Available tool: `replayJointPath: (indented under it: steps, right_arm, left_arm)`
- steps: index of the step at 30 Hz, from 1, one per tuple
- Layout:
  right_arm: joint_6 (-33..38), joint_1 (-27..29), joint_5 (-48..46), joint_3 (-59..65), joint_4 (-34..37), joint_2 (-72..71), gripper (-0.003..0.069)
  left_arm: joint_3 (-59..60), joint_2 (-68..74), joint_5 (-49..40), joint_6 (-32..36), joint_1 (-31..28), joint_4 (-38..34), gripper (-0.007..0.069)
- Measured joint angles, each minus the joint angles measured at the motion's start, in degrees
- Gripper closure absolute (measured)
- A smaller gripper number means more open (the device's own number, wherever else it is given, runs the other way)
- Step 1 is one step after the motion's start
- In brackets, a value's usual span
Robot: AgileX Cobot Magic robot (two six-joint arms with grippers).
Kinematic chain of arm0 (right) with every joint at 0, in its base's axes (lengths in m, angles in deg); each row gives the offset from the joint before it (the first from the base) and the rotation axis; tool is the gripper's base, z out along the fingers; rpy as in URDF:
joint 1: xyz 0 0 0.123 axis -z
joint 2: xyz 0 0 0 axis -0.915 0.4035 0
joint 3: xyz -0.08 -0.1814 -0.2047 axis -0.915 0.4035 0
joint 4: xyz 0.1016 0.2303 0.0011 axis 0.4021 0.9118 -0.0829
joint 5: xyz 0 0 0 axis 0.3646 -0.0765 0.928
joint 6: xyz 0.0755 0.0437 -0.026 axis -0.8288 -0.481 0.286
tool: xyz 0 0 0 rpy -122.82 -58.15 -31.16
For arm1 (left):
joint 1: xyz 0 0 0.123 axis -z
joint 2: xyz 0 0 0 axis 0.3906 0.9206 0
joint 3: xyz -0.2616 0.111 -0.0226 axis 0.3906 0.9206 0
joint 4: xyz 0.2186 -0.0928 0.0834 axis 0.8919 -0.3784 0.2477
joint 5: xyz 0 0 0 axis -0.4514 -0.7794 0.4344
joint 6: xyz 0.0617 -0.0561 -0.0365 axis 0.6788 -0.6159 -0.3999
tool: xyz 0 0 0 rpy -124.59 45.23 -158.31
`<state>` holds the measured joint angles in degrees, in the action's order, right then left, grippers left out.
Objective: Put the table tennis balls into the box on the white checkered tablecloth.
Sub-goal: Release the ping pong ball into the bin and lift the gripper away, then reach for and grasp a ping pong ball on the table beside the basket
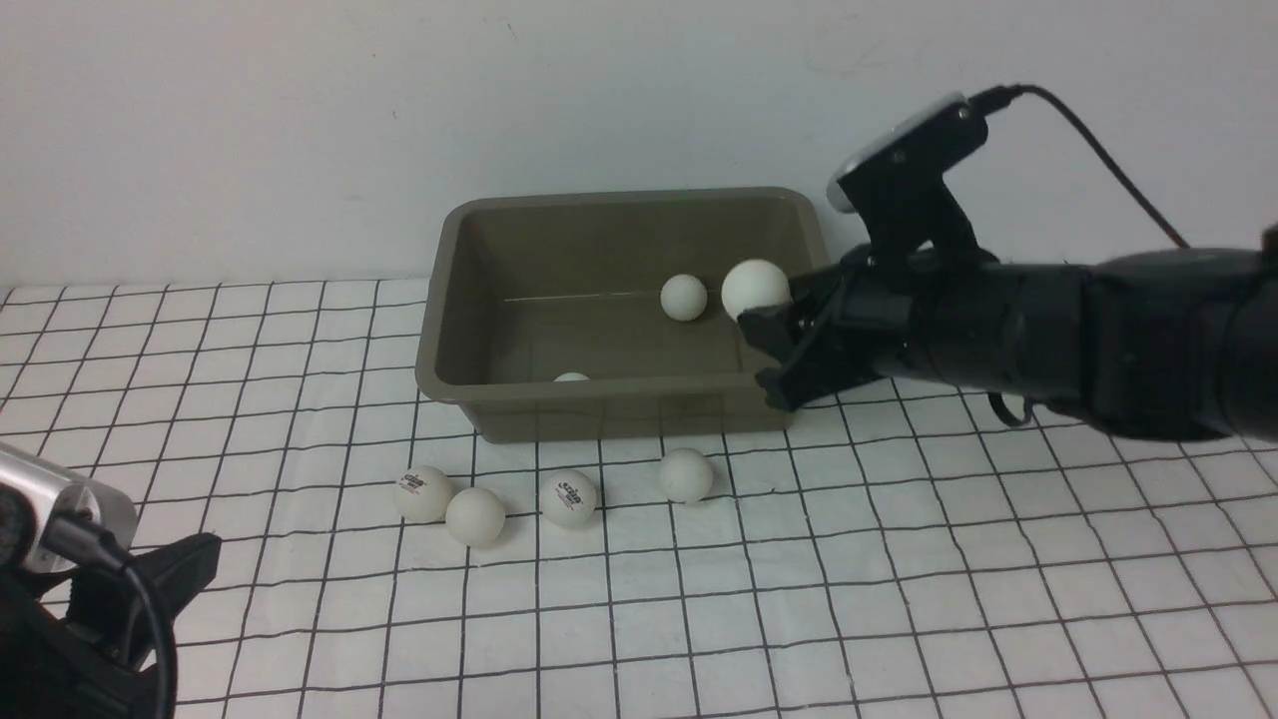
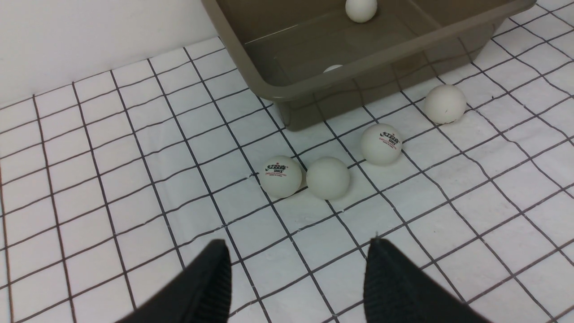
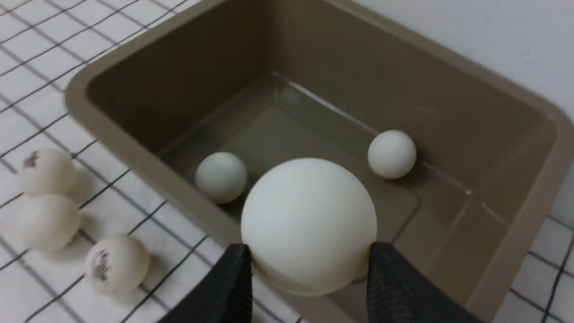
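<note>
Currently the right hand (image 1: 764, 352) pinches a small matte white ball (image 1: 756, 287) above the olive-brown rectangular plastic tub (image 1: 619, 199); the left hand (image 2: 298, 244) gapes wide, empty.

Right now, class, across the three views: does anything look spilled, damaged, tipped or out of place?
Nothing stands out. The box sits upright and undamaged on the checkered tablecloth, two balls lie inside, four balls wait in front, and the right gripper holds another ball over its edge.

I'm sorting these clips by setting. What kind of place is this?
Likely a robot lab test bench, not a home: bare white wall, white checkered tablecloth, and a box with table tennis balls as props.
</note>
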<state>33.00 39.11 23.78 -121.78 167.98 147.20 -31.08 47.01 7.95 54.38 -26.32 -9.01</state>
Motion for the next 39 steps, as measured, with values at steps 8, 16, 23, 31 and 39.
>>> replayJointPath:
  steps: [8, 16, 23, 31, 39]
  right_arm:
    - [2.1, 0.0, 4.8, -8.6, 0.3, 10.4, 0.0354]
    - [2.2, 0.0, 5.3, -9.8, 0.4, 14.4, 0.0353]
    - [2.7, 0.0, 11.5, -9.8, 0.8, 12.6, 0.0135]
    - [4.9, 0.0, 15.8, -8.5, 1.2, -1.6, 0.0155]
    - [2.3, -0.3, 16.1, -2.7, 1.2, -12.2, 0.0214]
  left_arm:
    - [0.0, 0.0, 0.0, 0.0, 0.0, 0.0, 0.026]
    - [0.0, 0.0, -0.1, 0.0, 0.0, -0.1, 0.026]
    - [0.0, 0.0, -0.2, 0.0, 0.0, -0.1, 0.026]
    - [0.0, 0.0, -0.2, 0.0, 0.0, -0.1, 0.026]
    - [0.0, 0.0, -0.2, 0.0, 0.0, -0.2, 0.026]
